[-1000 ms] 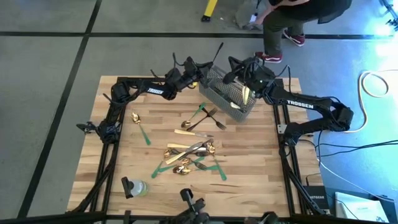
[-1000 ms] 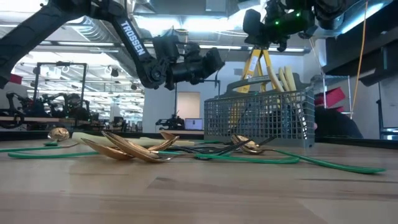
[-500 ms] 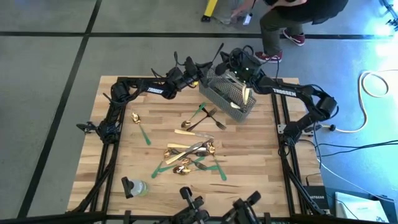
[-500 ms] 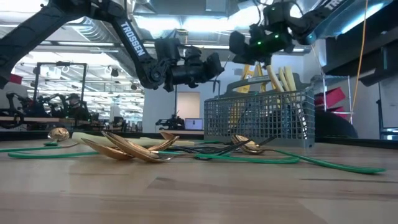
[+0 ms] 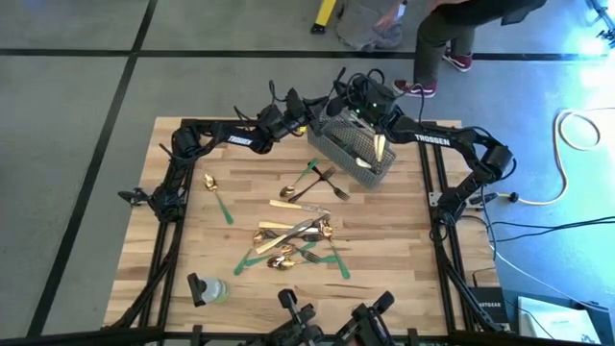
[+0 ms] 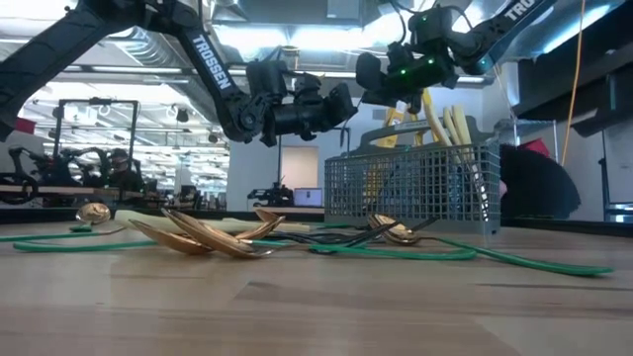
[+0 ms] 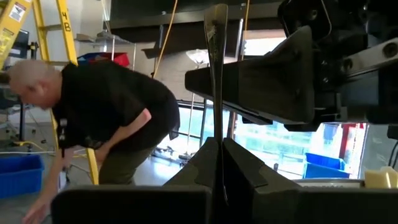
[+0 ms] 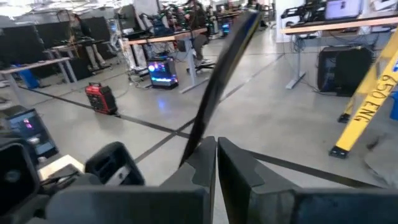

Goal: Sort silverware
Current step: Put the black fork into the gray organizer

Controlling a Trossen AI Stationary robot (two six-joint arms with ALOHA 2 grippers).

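Note:
My left gripper [image 5: 319, 103] hangs by the far-left end of the grey mesh basket [image 5: 352, 146] and is shut on a dark fork [image 5: 337, 82]. My right gripper [image 5: 348, 97] is over the same end with shut fingers [image 8: 216, 146], right beside that fork [image 8: 221, 74]. Cream-handled knives [image 5: 380, 146] stand in the basket. More silverware lies flat on the table: forks and a gold spoon [image 5: 312, 181], a knife [image 5: 288, 204], a heap of gold spoons and forks [image 5: 288, 242], and one spoon [image 5: 209, 181]. My left gripper pinches the fork's thin shaft [image 7: 215, 134] between its two fingers, which lie across it, coming from the table's left. The fork is lifted clear and stands up from the fingers, free end [image 7: 214, 15] on top. My right gripper: I cannot tell whether its fingers touch the fork.
Green spoon and fork handles cross the table among the loose silverware. A clear bottle [image 5: 209, 288] lies at the near-left corner. A person [image 5: 461, 24] bends over beyond the far edge, and a yellow ladder [image 6: 415, 114] stands behind the basket.
My right gripper has moved from above the basket toward the table's left and far edge, and down, ending beside the left gripper and the fork. The left gripper and its fork have kept still.

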